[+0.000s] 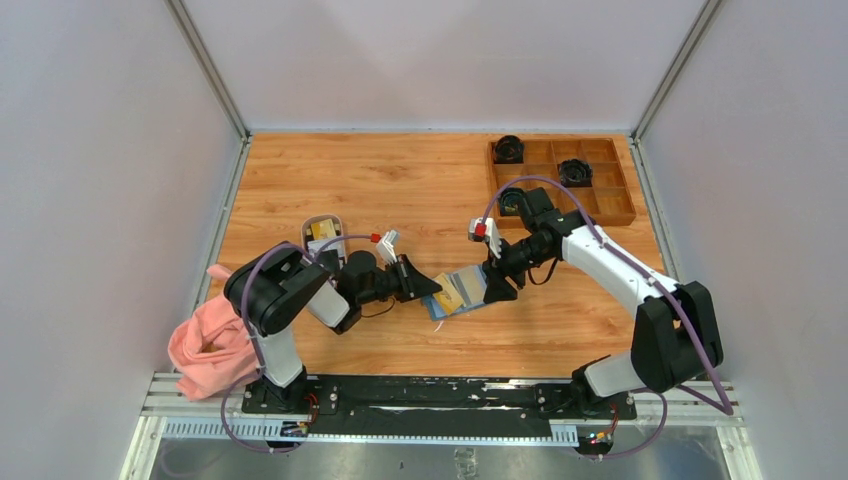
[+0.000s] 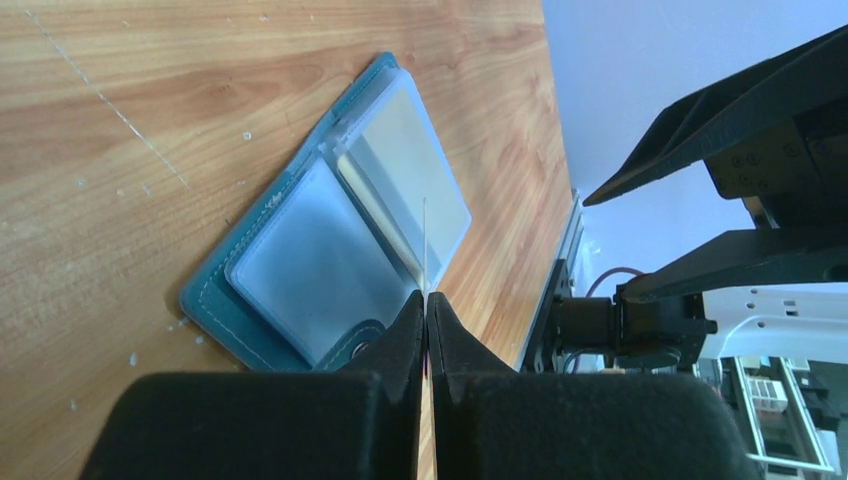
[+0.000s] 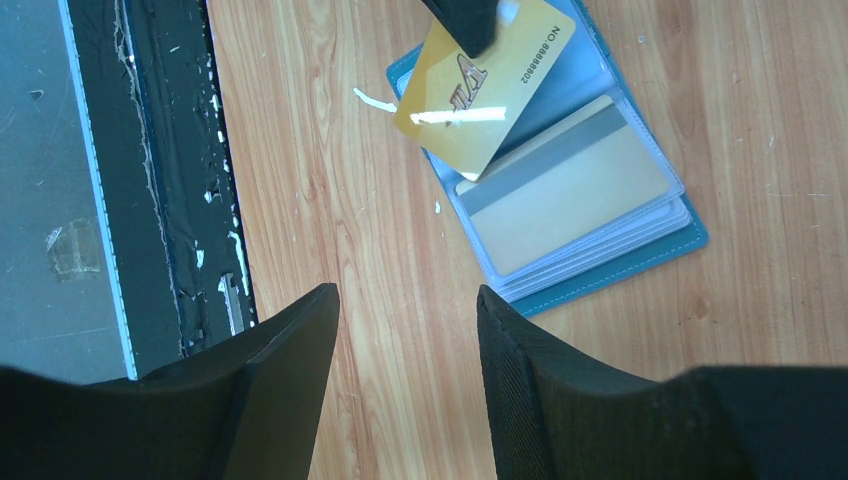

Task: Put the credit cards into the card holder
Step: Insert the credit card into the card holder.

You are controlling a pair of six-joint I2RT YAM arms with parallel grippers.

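Across the whole frame you've got the wood desk (image 1: 400,180), both arms reaching in toward its middle. Far right corner: brown compartment tray (image 1: 600,220) w/ three round black items in separate cells. Near left edge: pink cloth (image 1: 205,345), bunched up beside the left arm base.

Card holder (image 1: 470,292) (image 2: 300,270) (image 3: 600,230) lies open and flat at desk center, near the front edge, clear pockets facing up. One beige card (image 3: 570,185) (image 2: 410,170) w/ a grey stripe sits inside the top pocket.

White dish (image 1: 323,218) is on the left, well apart from the holder, w/ more cards (image 1: 322,232) in it.

Your left fingers (image 1: 425,287) (image 2: 426,300) are pinched tight on the gold card (image 1: 450,296) (image 3: 490,90), which is edge-on in the left wrist view. The card is tilted, its lower corner over the holder's left half; can't tell if it touches.

Your right fingers (image 1: 500,290) (image 3: 405,295) are moderately apart w/ nothing between them, just beside the holder's right edge. Contact w/ the holder: can't tell.
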